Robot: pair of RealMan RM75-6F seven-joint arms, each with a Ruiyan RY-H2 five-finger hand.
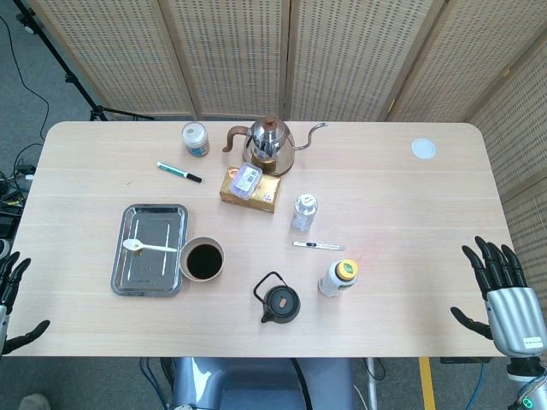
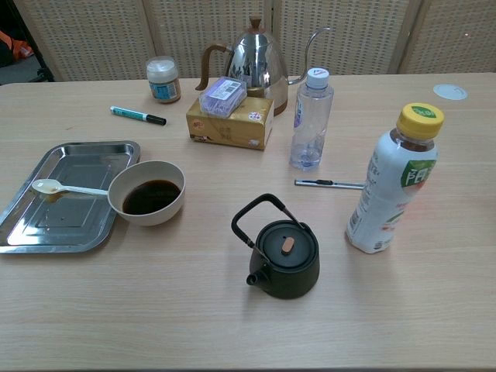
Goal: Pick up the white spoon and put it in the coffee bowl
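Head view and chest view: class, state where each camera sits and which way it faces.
Head view: high above the near edge, looking steeply down on the table; left robot hand and right robot hand show at the bottom corners.
Chest view: low at the near edge, looking across the table; no robot body shows.
Shared: white spoon on the tray, coffee bowl.

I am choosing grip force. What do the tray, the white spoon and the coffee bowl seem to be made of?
Tray: brushed metal, likely steel; dull grey reflections. White spoon: glossy, plastic or ceramic, unclear which. Coffee bowl: smooth cream wall, probably ceramic.
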